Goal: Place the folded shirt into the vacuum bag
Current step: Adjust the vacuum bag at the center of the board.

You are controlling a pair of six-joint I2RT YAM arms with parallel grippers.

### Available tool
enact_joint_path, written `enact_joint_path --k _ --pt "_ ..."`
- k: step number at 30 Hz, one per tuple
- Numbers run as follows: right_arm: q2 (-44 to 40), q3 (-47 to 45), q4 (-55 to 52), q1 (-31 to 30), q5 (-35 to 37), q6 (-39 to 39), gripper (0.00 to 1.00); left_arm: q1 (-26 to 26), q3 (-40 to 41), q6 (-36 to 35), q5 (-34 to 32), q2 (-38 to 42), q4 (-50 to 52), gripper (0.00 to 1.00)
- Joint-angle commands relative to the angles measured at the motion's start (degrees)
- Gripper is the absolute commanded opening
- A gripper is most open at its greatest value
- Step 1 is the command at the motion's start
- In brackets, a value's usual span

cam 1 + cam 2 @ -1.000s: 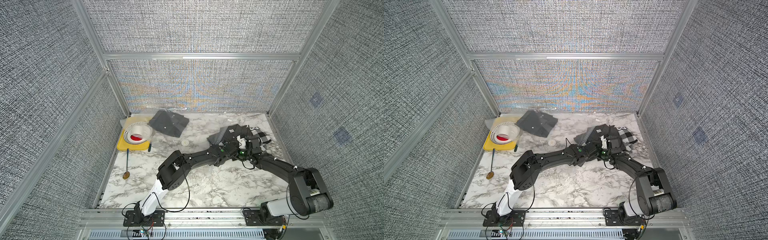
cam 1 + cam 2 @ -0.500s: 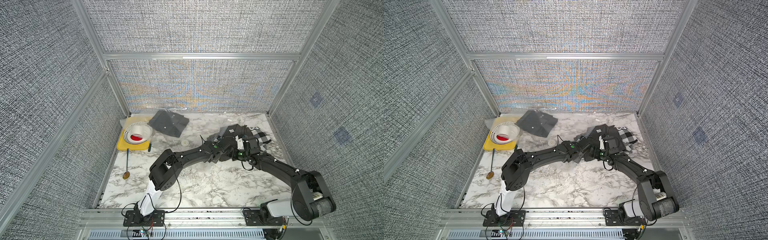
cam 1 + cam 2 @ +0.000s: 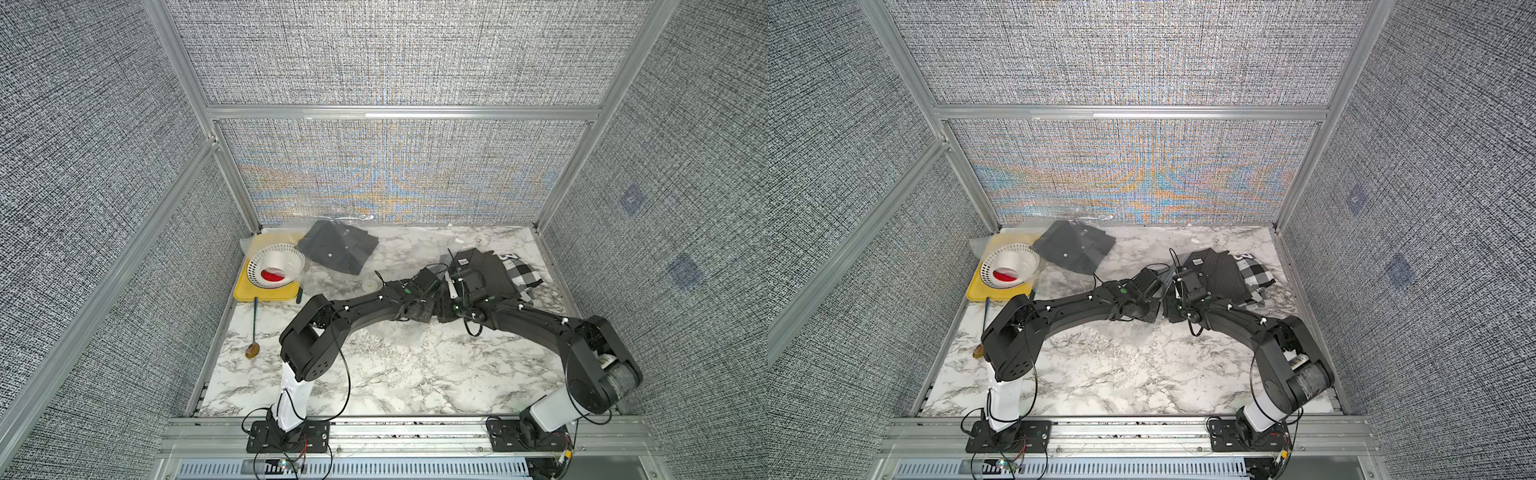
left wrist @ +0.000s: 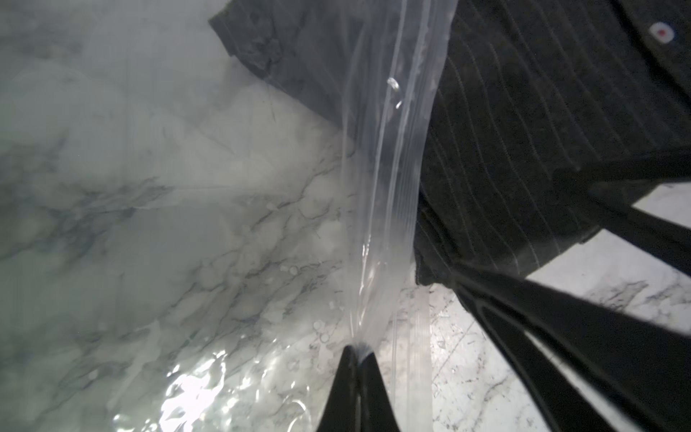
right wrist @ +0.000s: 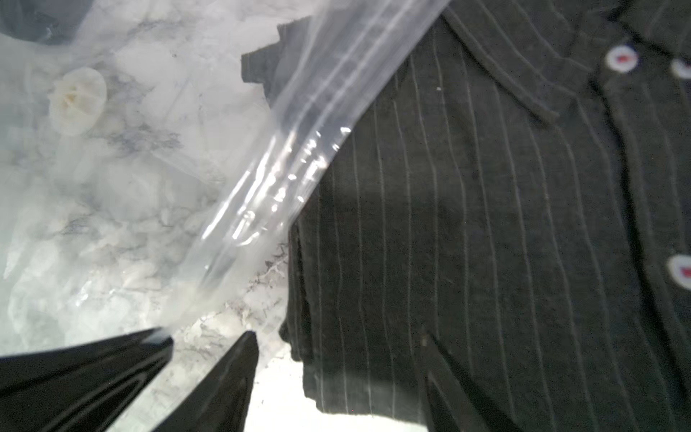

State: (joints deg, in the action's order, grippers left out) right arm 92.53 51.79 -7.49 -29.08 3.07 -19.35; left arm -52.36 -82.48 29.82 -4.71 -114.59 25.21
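The left gripper (image 4: 357, 351) clamps the thin, slippery rim of the vacuum bag (image 4: 392, 157). The right gripper (image 5: 207, 338), jaws apart, sits just beside the soft, limp folded pinstriped shirt (image 5: 467, 224); pinch all layers at the near edge.

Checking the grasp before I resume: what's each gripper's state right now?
Left gripper: shut on the edge of the large clear crinkly plastic vacuum bag.
Right gripper: open, holding nothing.

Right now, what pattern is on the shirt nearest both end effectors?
Charcoal shirt, thin pale pinstripes; clearest in the right wrist view.
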Motion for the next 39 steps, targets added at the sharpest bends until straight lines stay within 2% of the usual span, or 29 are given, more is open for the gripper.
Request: enact_joint_path --k 1,8,12,14,16,18,24,27,29,33,39 --pt "3.2 2.6 -3.6 -1.4 6.3 0.4 0.74 0.0 1.1 1.3 1.3 2.4 -3.4 0.00" --pt "7.0 3.5 -3.1 -1.8 7.6 -1.2 0.73 0.6 5.2 3.0 0.7 5.3 -7.1 0.00" --pt "9.0 4.0 -3.1 -1.8 7.7 -1.7 0.65 1.1 5.7 3.8 2.6 4.8 -8.4 0.00" --pt "9.8 4.3 -3.3 -1.8 7.7 -1.9 0.55 1.2 6.2 4.2 3.0 4.6 -9.2 0.00" --pt "10.0 4.6 -3.3 -1.7 6.8 -1.9 0.39 1.2 6.5 4.5 3.3 4.6 -9.7 0.00" --pt "9.4 4.9 -3.1 -1.3 4.9 -1.8 0.27 1.2 6.5 4.5 3.5 4.4 -9.8 0.00" --pt "6.6 6.7 -3.9 0.8 0.1 -1.4 0.08 1.3 7.2 4.7 4.1 4.3 -10.7 0.00" --pt "4.9 7.8 -4.9 1.5 -1.9 -1.3 0.06 1.2 7.3 4.6 4.0 4.4 -10.6 0.00" --pt "4.1 8.4 -4.8 2.1 -4.0 -1.6 0.06 1.3 7.5 4.5 3.9 4.5 -10.8 0.00" --pt "3.5 8.6 -1.9 3.7 -12.6 -3.7 0.05 1.3 7.6 4.6 4.3 4.7 -11.2 0.00" --pt "4.4 6.6 9.4 5.7 -27.6 -11.8 0.00 1.3 8.6 5.2 5.9 6.8 -13.1 0.00"
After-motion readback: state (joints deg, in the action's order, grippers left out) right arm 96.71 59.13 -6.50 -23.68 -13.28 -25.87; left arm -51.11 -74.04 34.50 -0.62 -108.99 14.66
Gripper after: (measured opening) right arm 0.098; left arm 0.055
